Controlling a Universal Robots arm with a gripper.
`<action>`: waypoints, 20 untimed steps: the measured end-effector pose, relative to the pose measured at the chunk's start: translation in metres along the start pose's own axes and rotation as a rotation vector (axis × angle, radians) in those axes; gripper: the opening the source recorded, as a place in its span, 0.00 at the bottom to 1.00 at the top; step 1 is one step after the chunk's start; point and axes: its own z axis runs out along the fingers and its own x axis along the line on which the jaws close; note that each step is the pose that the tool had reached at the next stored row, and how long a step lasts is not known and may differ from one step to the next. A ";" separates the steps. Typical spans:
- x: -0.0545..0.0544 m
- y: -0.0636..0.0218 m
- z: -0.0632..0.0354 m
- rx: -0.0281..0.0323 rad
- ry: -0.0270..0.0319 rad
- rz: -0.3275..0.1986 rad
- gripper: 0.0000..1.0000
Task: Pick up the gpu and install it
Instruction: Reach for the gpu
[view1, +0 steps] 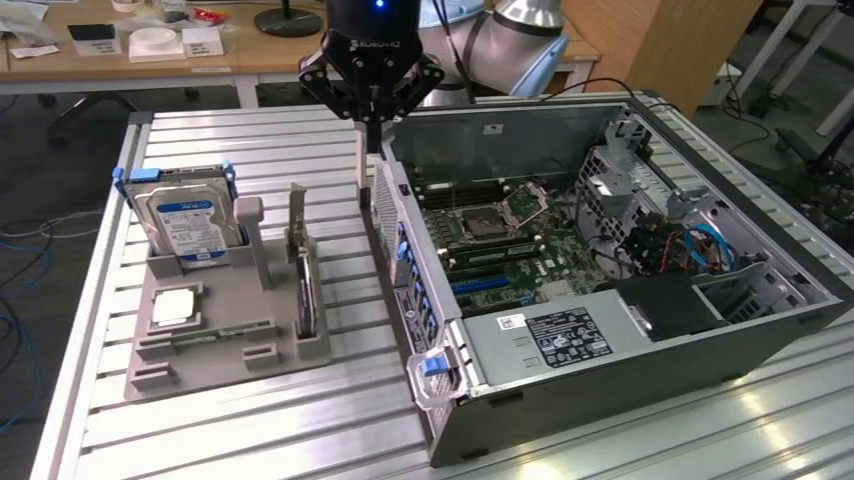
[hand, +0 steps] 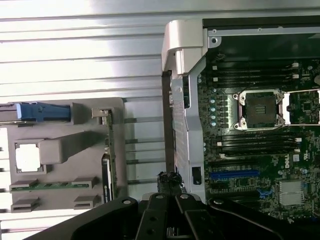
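The gpu (view1: 306, 285) stands on edge in a slot of the grey holder (view1: 214, 350), its silver bracket (view1: 296, 215) pointing up. In the wrist view the gpu (hand: 111, 150) is a thin green edge along the holder's side. My black gripper (view1: 366, 170) hangs over the gap between the holder and the rear panel of the open computer case (view1: 601, 330). It is slightly to the case side of the gpu and apart from it. The gripper (hand: 170, 177) is shut, with the fingers drawn together and nothing between them.
The holder also carries a hard drive (view1: 187, 225) with a blue-white label, a processor chip (view1: 174, 308) and a narrow memory stick (view1: 200, 338). The motherboard (view1: 501, 235) lies exposed inside the case. All of this sits on a ribbed aluminium table (view1: 267, 430).
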 end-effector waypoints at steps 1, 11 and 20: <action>0.002 -0.0001 0.0000 0.0000 0.0000 0.000 0.11; 0.020 -0.0015 -0.0005 0.0000 -0.0001 0.000 0.11; 0.037 -0.0028 -0.0010 0.0000 -0.0001 0.000 0.11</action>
